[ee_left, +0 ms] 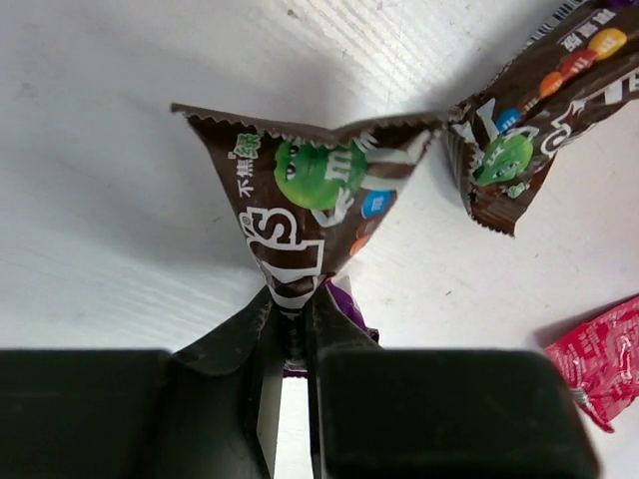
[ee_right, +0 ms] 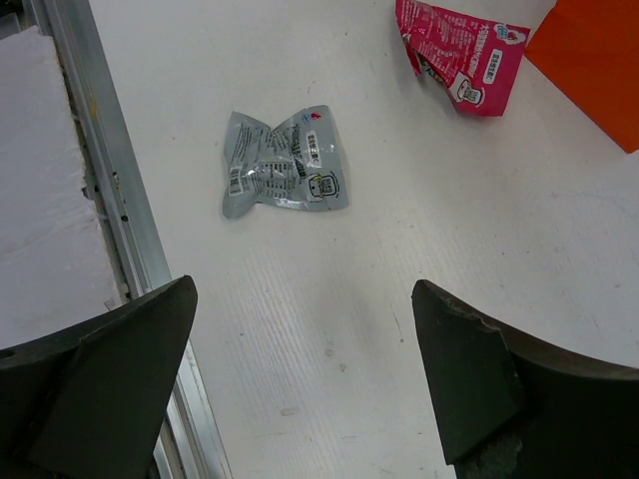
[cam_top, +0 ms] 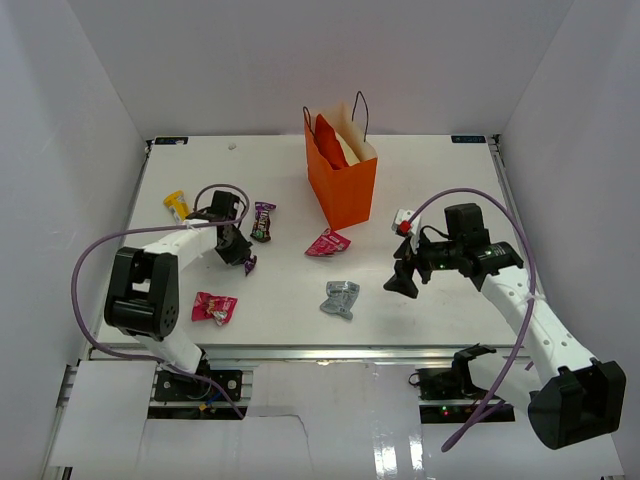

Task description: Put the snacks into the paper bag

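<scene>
Pink packet at centre frame; upright paper bag (cam_top: 342, 185) blocks upper centre, silver packet (cam_top: 340, 298) lies lower centre.

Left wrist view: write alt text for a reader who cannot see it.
The left gripper is shut on the middle of a brown candy packet. A second brown packet lies upper right, a pink packet lower right.

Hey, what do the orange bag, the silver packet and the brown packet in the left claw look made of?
Orange bag: likely matte paper, with flat creased panels, standing stiffly upright. Silver packet: probably metallised plastic film, wrinkled and faintly shiny. Brown packet: seemingly glossy printed plastic film with a zigzag-cut sealed edge, pinched in the left claw.
</scene>
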